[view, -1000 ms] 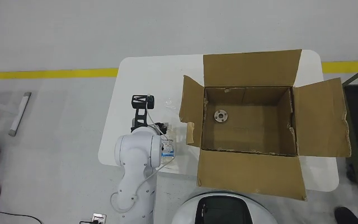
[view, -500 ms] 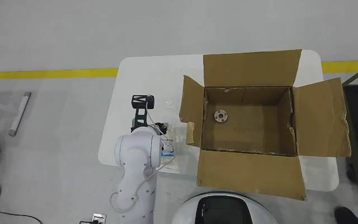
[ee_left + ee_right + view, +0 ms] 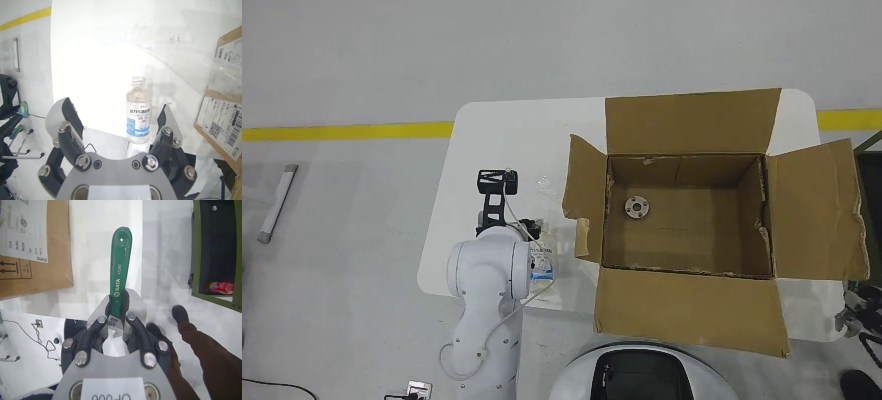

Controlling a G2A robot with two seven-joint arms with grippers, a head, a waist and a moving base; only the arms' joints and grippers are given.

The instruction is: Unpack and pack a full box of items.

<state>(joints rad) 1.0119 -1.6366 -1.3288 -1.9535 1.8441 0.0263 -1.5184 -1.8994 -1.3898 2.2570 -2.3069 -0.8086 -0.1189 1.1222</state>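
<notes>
Pinching the wrench by the head end of its handle, the right tool may let it swivel off the surface edge; the left tool hangs open by the bottle.

Open cardboard box, metal ring inside, clear bottle beside it, green wrench held
</notes>
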